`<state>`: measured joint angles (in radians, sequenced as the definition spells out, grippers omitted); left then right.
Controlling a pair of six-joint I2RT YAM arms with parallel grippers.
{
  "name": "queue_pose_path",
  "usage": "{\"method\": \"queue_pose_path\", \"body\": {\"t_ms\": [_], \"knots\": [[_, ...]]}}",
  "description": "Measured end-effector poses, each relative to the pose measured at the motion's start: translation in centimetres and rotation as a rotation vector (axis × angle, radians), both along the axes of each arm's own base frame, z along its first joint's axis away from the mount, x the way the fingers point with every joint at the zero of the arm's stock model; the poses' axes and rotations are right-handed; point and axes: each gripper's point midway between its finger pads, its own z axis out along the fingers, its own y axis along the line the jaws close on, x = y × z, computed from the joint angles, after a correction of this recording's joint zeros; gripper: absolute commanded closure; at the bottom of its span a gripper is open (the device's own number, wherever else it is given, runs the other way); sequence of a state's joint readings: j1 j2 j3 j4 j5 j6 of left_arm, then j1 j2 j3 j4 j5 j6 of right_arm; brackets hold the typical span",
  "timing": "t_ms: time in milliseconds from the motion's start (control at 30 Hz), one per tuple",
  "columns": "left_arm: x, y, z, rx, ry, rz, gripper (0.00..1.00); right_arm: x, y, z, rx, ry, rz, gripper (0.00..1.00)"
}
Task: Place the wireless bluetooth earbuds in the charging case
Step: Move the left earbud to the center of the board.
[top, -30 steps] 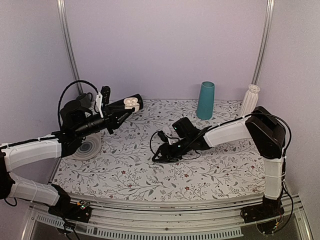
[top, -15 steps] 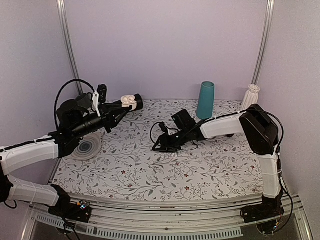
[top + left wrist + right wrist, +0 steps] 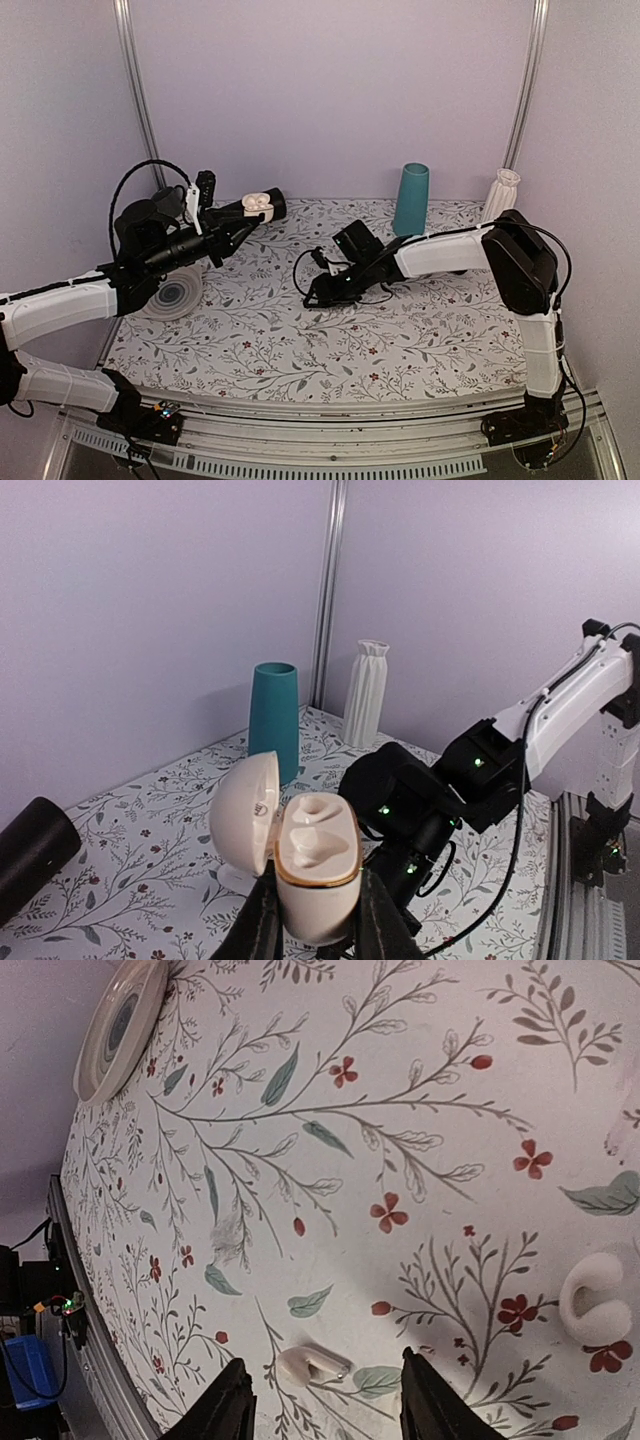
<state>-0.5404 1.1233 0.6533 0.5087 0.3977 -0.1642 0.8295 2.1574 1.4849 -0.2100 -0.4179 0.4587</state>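
From my station the floral counter (image 3: 300,350) fills the top view. My right arm (image 3: 450,255) reaches in from the right edge toward the middle, and my left arm (image 3: 60,305) comes in along the left edge toward the far left corner.

At the far right corner stands the white ribbed vase (image 3: 499,200), with the teal cup (image 3: 411,200) upright just left of it against the far edge. The round plate (image 3: 172,296) lies flat at the left edge. In the left wrist view a black cylinder (image 3: 30,850) lies on its side on the cloth.

The left gripper (image 3: 320,925) is raised off the counter near the far left corner and pinches the charging case (image 3: 315,865) by its lower body, one finger on each side. The case sits upright with its lid hinged wide open to the side. Two moulded wells face up, and both are empty.

The right gripper (image 3: 325,1390) hangs low over the middle of the counter, its fingers spread. A white earbud (image 3: 312,1364) lies on the cloth between the fingers, touching neither as far as the wrist view shows. A small curled white piece (image 3: 597,1300) rests on the cloth off to one side, apart from the earbud.
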Motion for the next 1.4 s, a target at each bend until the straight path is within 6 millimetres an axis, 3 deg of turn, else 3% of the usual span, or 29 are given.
{"method": "queue_pose_path", "body": {"t_ms": [233,467,633,833,1100,1267,1400], "knots": [[0.1,-0.1,-0.2,0.003,0.005,-0.001,1.0,-2.4,1.9,0.5,-0.001,-0.028,0.08,0.5],[0.1,-0.1,-0.4,0.006,0.011,-0.001,1.0,-0.9,4.7,2.3,0.059,-0.076,0.114,0.5],[0.2,-0.1,-0.6,0.011,0.019,0.0,1.0,-1.0,5.6,1.2,0.051,-0.063,0.145,0.5],[0.2,-0.1,-0.7,0.012,0.021,0.0,1.0,-2.9,5.2,-1.2,-0.003,-0.01,0.202,0.5],[0.2,-0.1,-0.7,0.012,0.021,0.0,1.0,-4.6,4.4,-1.9,-0.04,0.006,0.26,0.5],[0.2,-0.1,-0.7,0.014,0.02,0.0,1.0,-6.3,2.0,-2.0,-0.073,0.025,0.27,0.49],[0.2,-0.1,-0.7,0.017,0.021,0.0,1.0,-8.0,-1.1,-2.0,-0.107,0.043,0.261,0.49]]}}
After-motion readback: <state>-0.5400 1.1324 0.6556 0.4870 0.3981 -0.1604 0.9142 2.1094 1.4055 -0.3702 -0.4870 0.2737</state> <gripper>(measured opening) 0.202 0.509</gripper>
